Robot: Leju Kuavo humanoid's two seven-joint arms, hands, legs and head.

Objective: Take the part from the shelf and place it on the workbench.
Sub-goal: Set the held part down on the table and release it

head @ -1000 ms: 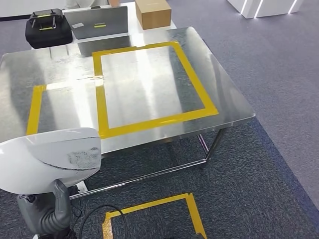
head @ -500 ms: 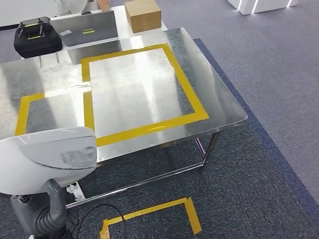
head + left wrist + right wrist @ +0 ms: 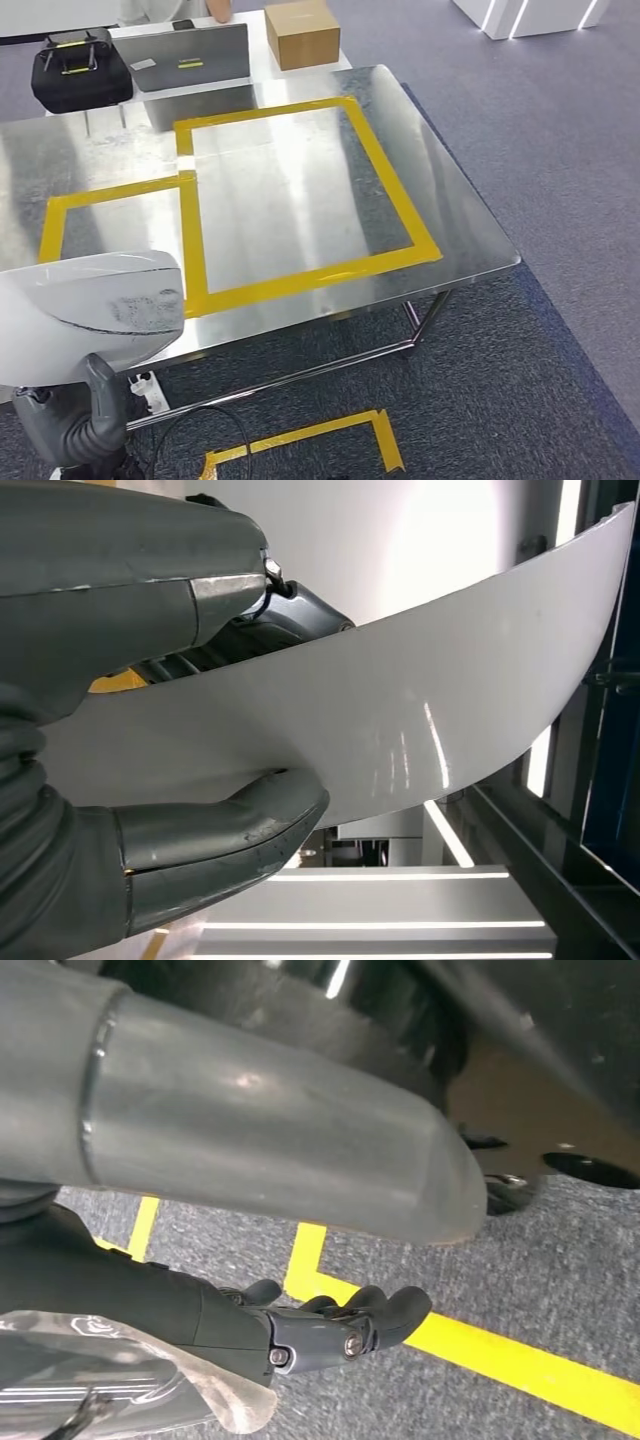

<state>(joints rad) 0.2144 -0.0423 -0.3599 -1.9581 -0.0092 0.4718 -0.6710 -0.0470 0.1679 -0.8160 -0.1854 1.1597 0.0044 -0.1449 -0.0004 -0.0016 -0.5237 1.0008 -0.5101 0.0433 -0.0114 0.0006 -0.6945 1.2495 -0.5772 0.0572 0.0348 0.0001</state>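
I saw the steel worktop (image 3: 287,190) ahead, marked with yellow tape squares (image 3: 302,270). The curved white panel part (image 3: 83,315) sat low at my left, overlapping the near worktop edge in the head view; whether it touched the worktop, I couldn't tell. Left robot hand (image 3: 189,720) clamped the part, thumb (image 3: 226,830) on one face, dark fingers (image 3: 294,620) on the other. Right robot hand (image 3: 340,1325) hung over grey carpet (image 3: 528,1280) with floor tape (image 3: 521,1360), fingers curled in, holding nothing. At the far end: grey case (image 3: 192,58), black bag (image 3: 79,68), cardboard box (image 3: 303,33).
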